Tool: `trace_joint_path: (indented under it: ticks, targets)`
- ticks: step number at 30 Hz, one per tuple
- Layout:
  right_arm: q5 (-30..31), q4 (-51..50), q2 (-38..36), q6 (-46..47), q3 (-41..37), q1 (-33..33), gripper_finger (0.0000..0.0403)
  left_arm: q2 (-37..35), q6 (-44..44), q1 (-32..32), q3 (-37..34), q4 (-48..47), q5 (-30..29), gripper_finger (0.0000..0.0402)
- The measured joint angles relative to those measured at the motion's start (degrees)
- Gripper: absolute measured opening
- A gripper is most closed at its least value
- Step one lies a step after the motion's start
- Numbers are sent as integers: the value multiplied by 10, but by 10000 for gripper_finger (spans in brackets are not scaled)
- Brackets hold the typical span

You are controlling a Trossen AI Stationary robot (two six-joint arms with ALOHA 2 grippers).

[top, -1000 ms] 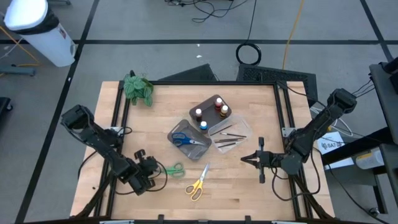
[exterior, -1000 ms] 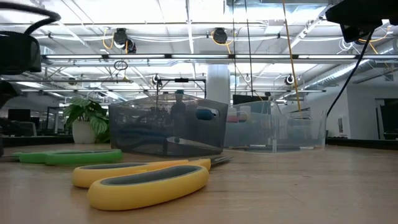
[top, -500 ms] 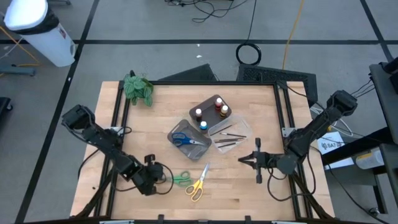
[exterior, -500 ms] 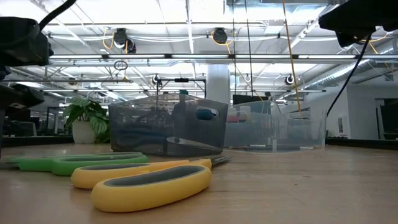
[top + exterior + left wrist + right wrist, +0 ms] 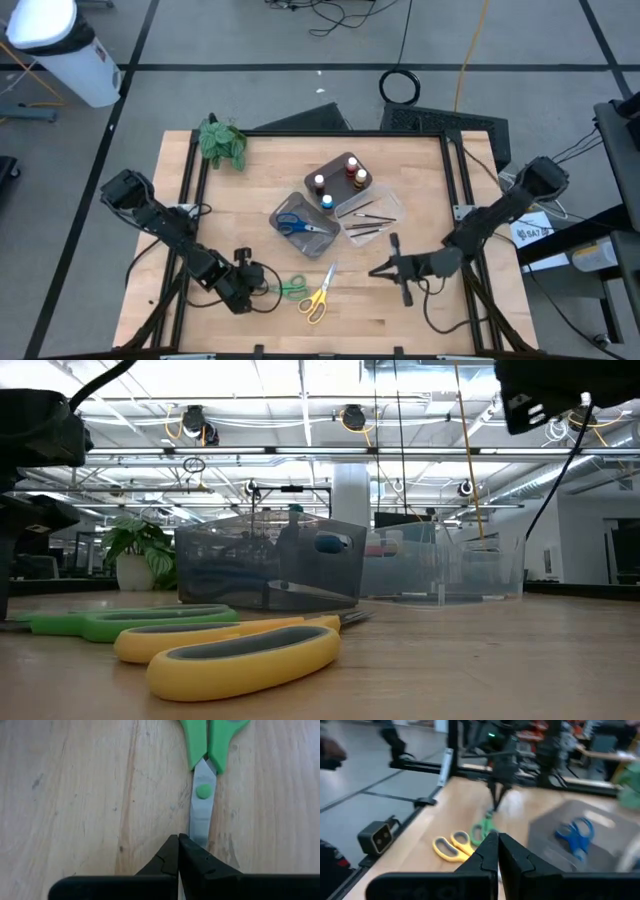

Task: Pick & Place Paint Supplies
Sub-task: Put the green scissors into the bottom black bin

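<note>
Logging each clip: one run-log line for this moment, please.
left gripper: shut on green scissors blade | right gripper: shut, empty, above table | yellow scissors: on table

Some lettering and numbers can be read on a white label.

Industrial lab: exposed ceiling trusses (image 5: 300, 450)

Three scissors (image 5: 317, 293), four bottles (image 5: 340, 180), four brushes (image 5: 362, 220)
</note>
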Motion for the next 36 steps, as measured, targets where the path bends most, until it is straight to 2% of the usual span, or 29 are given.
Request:
trace_joint_path:
  ticks: [2,7,11,15,19,24,27,30,36]
  targets:
    - [-25,31,38,-14,9,-14,0,-14,11,-1,6,-8,-1,7]
    - [-87,16,117,-12,64,-51,0,-32,13,-4,20,6,-2,10]
    - [-124,12,141,-15,84,-69,0,-32,27,0,20,60,-10,6]
    - [-124,10,141,-9,84,-73,0,-32,78,22,20,152,-39,15]
    - [-125,10,141,-4,84,-73,0,-12,141,50,21,231,-32,5]
    - [-125,11,152,11,89,-73,0,16,205,80,20,304,-30,18]
    - [-144,6,201,33,124,-85,0,8,212,84,20,313,-52,11]
    - [-185,-8,262,32,194,-104,0,-15,221,82,20,313,-66,5]
    - [-230,-141,374,34,346,-140,0,-60,222,66,20,310,-103,23]
